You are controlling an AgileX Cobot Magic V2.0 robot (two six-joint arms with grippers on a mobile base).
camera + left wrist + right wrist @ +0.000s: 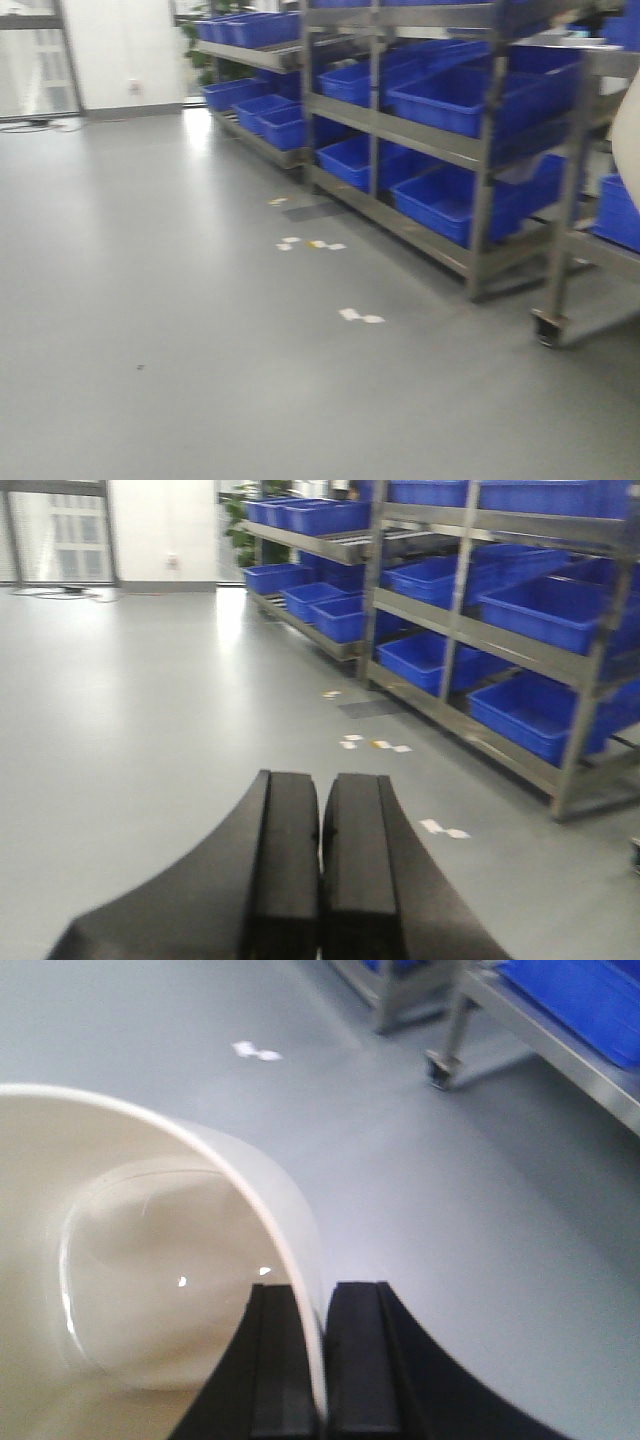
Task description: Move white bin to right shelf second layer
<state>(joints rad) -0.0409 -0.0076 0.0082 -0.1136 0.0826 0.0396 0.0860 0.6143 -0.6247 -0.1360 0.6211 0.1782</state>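
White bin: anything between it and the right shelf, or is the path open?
Nothing visible blocks it. The right gripper clamps the white bin by its wall, and only grey floor with flat tape marks lies before the wheeled steel rack. The shelf levels in view hold blue crates; the target layer isn't visible.

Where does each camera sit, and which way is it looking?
Exterior front-facing: on the robot's front, looking across the grey floor to steel racks of blue crates; no robot part clearly shows.
Left wrist: on the left arm, looking forward over the shut left hand at the same racks.
Right wrist: on the right arm, looking down over the right hand, which pinches the white bin by its wall.
Shared: the white floor stickers appear in all three.
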